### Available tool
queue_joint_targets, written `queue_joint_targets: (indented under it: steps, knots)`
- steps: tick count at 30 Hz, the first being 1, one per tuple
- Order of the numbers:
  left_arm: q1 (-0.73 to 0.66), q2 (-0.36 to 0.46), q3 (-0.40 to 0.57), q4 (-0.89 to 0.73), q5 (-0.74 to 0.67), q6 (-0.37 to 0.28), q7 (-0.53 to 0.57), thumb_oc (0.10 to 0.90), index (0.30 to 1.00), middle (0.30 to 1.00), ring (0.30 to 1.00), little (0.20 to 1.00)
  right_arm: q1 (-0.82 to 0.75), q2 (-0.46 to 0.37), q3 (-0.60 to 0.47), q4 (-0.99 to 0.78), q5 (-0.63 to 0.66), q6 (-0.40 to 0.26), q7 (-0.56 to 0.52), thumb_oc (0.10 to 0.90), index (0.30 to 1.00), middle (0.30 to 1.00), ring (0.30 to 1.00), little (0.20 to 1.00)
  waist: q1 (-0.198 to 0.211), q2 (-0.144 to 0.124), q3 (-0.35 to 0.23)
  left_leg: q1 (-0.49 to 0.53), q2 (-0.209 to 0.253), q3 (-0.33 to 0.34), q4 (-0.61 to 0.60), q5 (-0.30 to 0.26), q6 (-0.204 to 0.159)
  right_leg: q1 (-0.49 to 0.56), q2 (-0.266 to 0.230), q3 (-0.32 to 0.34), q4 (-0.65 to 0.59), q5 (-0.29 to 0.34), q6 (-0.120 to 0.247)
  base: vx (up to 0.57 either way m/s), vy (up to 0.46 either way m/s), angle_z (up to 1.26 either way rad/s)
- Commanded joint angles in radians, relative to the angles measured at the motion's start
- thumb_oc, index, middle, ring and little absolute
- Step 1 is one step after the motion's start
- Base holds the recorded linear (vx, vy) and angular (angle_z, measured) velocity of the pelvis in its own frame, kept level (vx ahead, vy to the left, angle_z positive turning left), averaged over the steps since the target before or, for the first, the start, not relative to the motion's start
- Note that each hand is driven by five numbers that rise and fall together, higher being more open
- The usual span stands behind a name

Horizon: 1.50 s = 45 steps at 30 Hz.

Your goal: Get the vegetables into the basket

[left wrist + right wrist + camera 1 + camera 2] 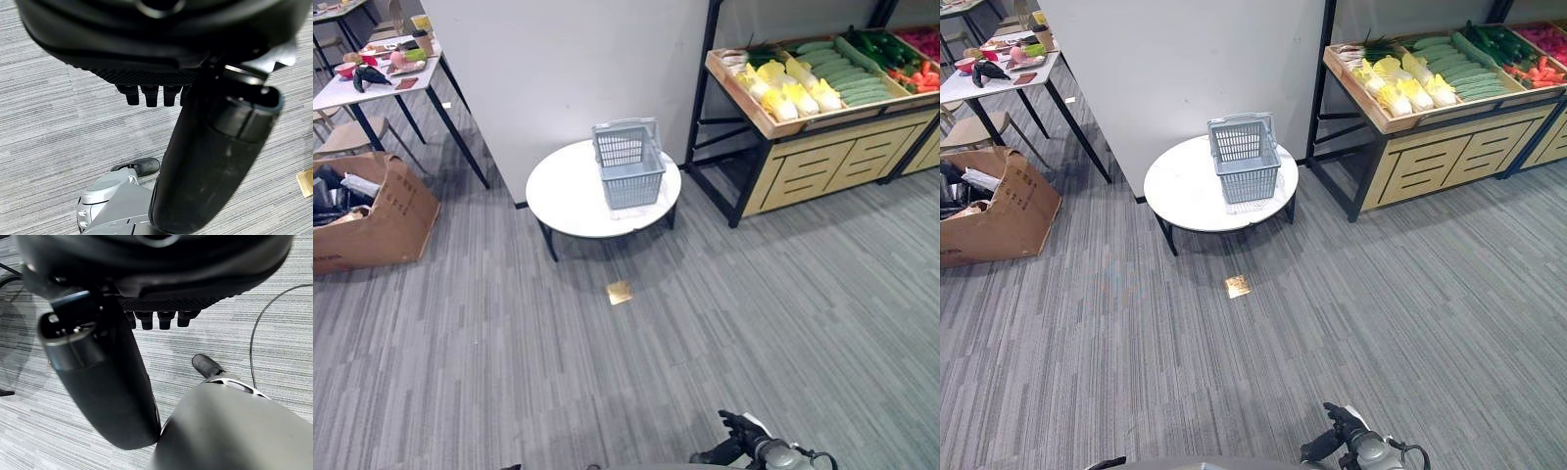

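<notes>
Well ahead of the right hand, seen low at the near edge, a grey basket is set upright on a round white table. Farther off, beyond that hand and to its right, the vegetables are laid in a wooden tray on a stand, well apart from the basket. Both the right hand and the left hand are held with fingers spread, nothing gripped, above grey carpet. A cardboard box is seen far to the left.
</notes>
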Motion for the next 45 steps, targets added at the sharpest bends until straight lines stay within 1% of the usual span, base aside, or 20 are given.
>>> queue_joint_targets:
  steps: [1, 7, 14, 22, 24, 25, 27, 28, 31, 33, 34, 35, 36, 37, 39, 40, 41, 42, 43, 45]
  knots:
    - [-0.055, 0.053, -0.015, 0.042, 0.006, -0.020, 0.031, 0.900, 1.000, 1.000, 1.000, 1.000, -0.013, 0.009, 0.034, 0.057, -0.044, 0.005, -0.011, 0.900, 1.000, 1.000, 1.000, 1.000, 0.007, -0.064, 0.002, 0.020, 0.012, -0.020, -0.026, 0.013, -0.038, 0.012, -0.081, 0.041, 0.000, -0.006, 0.076, 0.00, 0.000, 0.00]
    - [-0.054, 0.054, -0.007, 0.042, 0.001, -0.022, 0.045, 0.900, 1.000, 1.000, 1.000, 1.000, -0.015, 0.008, 0.028, 0.064, -0.052, 0.005, -0.027, 0.900, 1.000, 1.000, 1.000, 1.000, 0.008, -0.063, 0.006, 0.019, 0.014, -0.020, -0.026, 0.013, -0.039, 0.012, -0.079, 0.040, 0.000, -0.008, 0.074, 0.00, 0.000, 0.00]
    - [-0.054, 0.045, -0.027, 0.035, 0.017, -0.025, 0.047, 0.900, 1.000, 1.000, 1.000, 1.000, -0.018, -0.003, 0.025, 0.064, -0.063, 0.005, -0.035, 0.900, 1.000, 1.000, 1.000, 1.000, 0.009, -0.063, 0.011, 0.021, 0.018, -0.019, -0.026, 0.015, -0.040, 0.012, -0.073, 0.040, 0.000, -0.012, 0.072, 0.00, 0.000, 0.00]
    - [-0.064, 0.043, -0.034, 0.023, 0.013, -0.026, 0.058, 0.900, 1.000, 1.000, 1.000, 1.000, -0.025, -0.004, 0.019, 0.059, -0.043, 0.004, -0.041, 0.900, 1.000, 1.000, 1.000, 1.000, 0.009, -0.062, 0.020, 0.016, 0.022, -0.028, -0.026, 0.019, -0.043, 0.013, -0.068, 0.034, 0.000, -0.017, 0.069, 0.00, 0.000, 0.00]
    - [-0.070, 0.042, -0.041, 0.017, 0.013, -0.027, 0.059, 0.900, 1.000, 1.000, 1.000, 1.000, -0.034, -0.006, 0.015, 0.056, -0.035, 0.005, -0.046, 0.900, 1.000, 1.000, 1.000, 1.000, 0.008, -0.062, 0.027, 0.011, 0.026, -0.030, -0.026, 0.023, -0.045, 0.011, -0.066, 0.032, 0.000, -0.016, 0.066, -0.01, -0.029, 0.00]
    - [-0.075, 0.044, -0.047, 0.011, 0.011, -0.026, 0.060, 0.900, 1.000, 1.000, 1.000, 1.000, -0.041, -0.011, 0.013, 0.046, -0.028, 0.004, -0.048, 0.900, 1.000, 1.000, 1.000, 1.000, 0.005, -0.061, 0.042, 0.003, 0.034, -0.035, -0.026, 0.027, -0.047, 0.004, -0.059, 0.031, 0.013, -0.021, 0.060, -0.02, -0.062, 0.01]
    - [-0.086, 0.047, -0.054, 0.010, 0.007, -0.025, 0.063, 0.900, 1.000, 1.000, 1.000, 1.000, -0.057, -0.018, 0.014, 0.039, -0.018, 0.005, -0.051, 0.900, 1.000, 1.000, 1.000, 1.000, 0.005, -0.057, 0.062, -0.012, 0.045, -0.043, -0.026, 0.036, -0.049, -0.033, -0.052, 0.031, 0.068, -0.044, 0.050, -0.06, -0.083, 0.07]
    - [-0.099, 0.048, -0.059, 0.008, 0.001, -0.023, 0.065, 0.900, 1.000, 1.000, 1.000, 1.000, -0.072, -0.023, 0.013, 0.037, -0.007, 0.005, -0.054, 0.900, 1.000, 1.000, 1.000, 1.000, 0.005, -0.053, 0.080, -0.032, 0.056, -0.049, -0.026, 0.049, -0.051, -0.071, -0.046, 0.032, 0.112, -0.064, 0.041, -0.06, -0.116, 0.14]
    - [-0.105, 0.048, -0.062, 0.008, -0.003, -0.023, 0.065, 0.900, 1.000, 1.000, 1.000, 1.000, -0.080, -0.026, 0.012, 0.037, -0.001, 0.004, -0.059, 0.900, 1.000, 1.000, 1.000, 1.000, 0.008, -0.053, 0.095, -0.046, 0.066, -0.054, -0.007, 0.060, -0.055, -0.081, -0.035, 0.030, 0.126, -0.076, 0.030, 0.01, -0.120, 0.14]
    - [-0.105, 0.049, -0.070, 0.011, 0.007, -0.019, 0.063, 0.900, 1.000, 1.000, 1.000, 1.000, -0.082, -0.028, 0.017, 0.037, 0.002, 0.004, -0.061, 0.900, 1.000, 1.000, 1.000, 1.000, 0.012, -0.055, 0.106, -0.077, 0.075, -0.068, 0.052, 0.065, -0.062, -0.073, -0.024, 0.024, 0.117, -0.084, 0.017, 0.06, -0.172, 0.07]
    - [-0.100, 0.047, -0.077, 0.020, 0.022, -0.014, 0.057, 0.900, 1.000, 1.000, 1.000, 1.000, -0.081, -0.039, 0.006, 0.036, 0.011, 0.002, -0.063, 0.900, 1.000, 1.000, 1.000, 1.000, 0.017, -0.058, 0.123, -0.135, 0.070, -0.084, 0.168, 0.089, -0.072, -0.057, -0.018, 0.014, 0.110, -0.093, 0.002, 0.05, -0.144, 0.10]
    - [-0.100, 0.047, -0.077, 0.020, 0.022, -0.014, 0.057, 0.900, 1.000, 1.000, 1.000, 1.000, -0.081, -0.039, 0.006, 0.036, 0.011, 0.002, -0.063, 0.900, 1.000, 1.000, 1.000, 1.000, 0.015, -0.058, 0.122, -0.139, 0.071, -0.086, 0.171, 0.087, -0.072, -0.058, -0.018, 0.012, 0.110, -0.093, 0.002, 0.04, -0.192, 0.37]
    - [-0.100, 0.042, -0.071, 0.021, 0.005, -0.007, 0.047, 0.900, 1.000, 1.000, 1.000, 1.000, -0.073, -0.050, -0.015, 0.032, 0.043, 0.002, -0.050, 0.900, 1.000, 1.000, 1.000, 1.000, 0.019, -0.066, 0.146, -0.207, 0.053, -0.095, 0.284, 0.122, -0.085, -0.042, -0.021, -0.006, 0.112, -0.101, -0.013, 0.04, -0.138, 0.54]
    - [-0.106, 0.043, -0.065, 0.016, -0.012, -0.007, 0.044, 0.900, 1.000, 1.000, 1.000, 1.000, -0.070, -0.050, -0.019, 0.038, 0.048, 0.004, -0.048, 0.900, 1.000, 1.000, 1.000, 1.000, 0.021, -0.070, 0.154, -0.238, 0.047, -0.096, 0.314, 0.137, -0.087, -0.028, -0.022, -0.021, 0.107, -0.106, -0.016, 0.08, -0.145, 0.61]
    - [-0.111, 0.052, -0.064, 0.012, -0.016, -0.010, 0.043, 0.900, 1.000, 1.000, 1.000, 1.000, -0.067, -0.052, -0.018, 0.040, 0.055, 0.007, -0.044, 0.900, 1.000, 1.000, 1.000, 1.000, 0.028, -0.070, 0.154, -0.267, 0.044, -0.093, 0.279, 0.149, -0.085, -0.009, -0.016, -0.027, 0.095, -0.113, -0.015, 0.15, -0.030, 0.38]
    - [-0.107, 0.055, -0.069, 0.004, -0.008, -0.012, 0.040, 0.900, 1.000, 1.000, 1.000, 1.000, -0.065, -0.058, -0.014, 0.036, 0.053, 0.005, -0.045, 0.900, 1.000, 1.000, 1.000, 1.000, 0.036, -0.074, 0.148, -0.301, 0.045, -0.089, 0.208, 0.142, -0.072, 0.012, -0.015, -0.028, 0.078, -0.121, -0.009, 0.23, 0.029, 0.23]
    - [-0.104, 0.056, -0.075, 0.002, -0.003, -0.014, 0.042, 0.900, 1.000, 1.000, 1.000, 1.000, -0.065, -0.060, -0.009, 0.031, 0.048, 0.004, -0.047, 0.900, 1.000, 1.000, 1.000, 1.000, 0.041, -0.075, 0.146, -0.308, 0.051, -0.088, 0.170, 0.148, -0.068, 0.019, -0.012, -0.024, 0.070, -0.124, -0.004, 0.19, 0.037, 0.20]
    - [-0.103, 0.056, -0.075, 0.002, -0.003, -0.014, 0.042, 0.900, 1.000, 1.000, 1.000, 1.000, -0.064, -0.060, -0.009, 0.031, 0.048, 0.004, -0.047, 0.900, 1.000, 1.000, 1.000, 1.000, 0.042, -0.076, 0.147, -0.305, 0.050, -0.086, 0.167, 0.149, -0.068, 0.020, -0.013, -0.023, 0.070, -0.125, -0.004, 0.23, 0.102, 0.16]
    - [-0.097, 0.054, -0.085, 0.000, 0.003, -0.019, 0.046, 0.900, 1.000, 1.000, 1.000, 1.000, -0.068, -0.065, -0.006, 0.036, 0.042, 0.001, -0.050, 0.900, 1.000, 1.000, 1.000, 1.000, 0.057, -0.065, 0.143, -0.333, 0.069, -0.095, 0.071, 0.207, -0.078, 0.042, -0.002, -0.010, 0.058, -0.133, 0.006, 0.27, 0.137, 0.05]
    - [-0.093, 0.056, -0.078, 0.001, 0.000, -0.020, 0.046, 0.900, 1.000, 1.000, 1.000, 1.000, -0.065, -0.064, -0.012, 0.039, 0.050, 0.001, -0.043, 0.900, 1.000, 1.000, 1.000, 1.000, 0.068, -0.058, 0.139, -0.337, 0.082, -0.092, 0.001, 0.242, -0.088, 0.073, 0.005, 0.014, 0.054, -0.148, 0.012, 0.33, 0.165, -0.28]
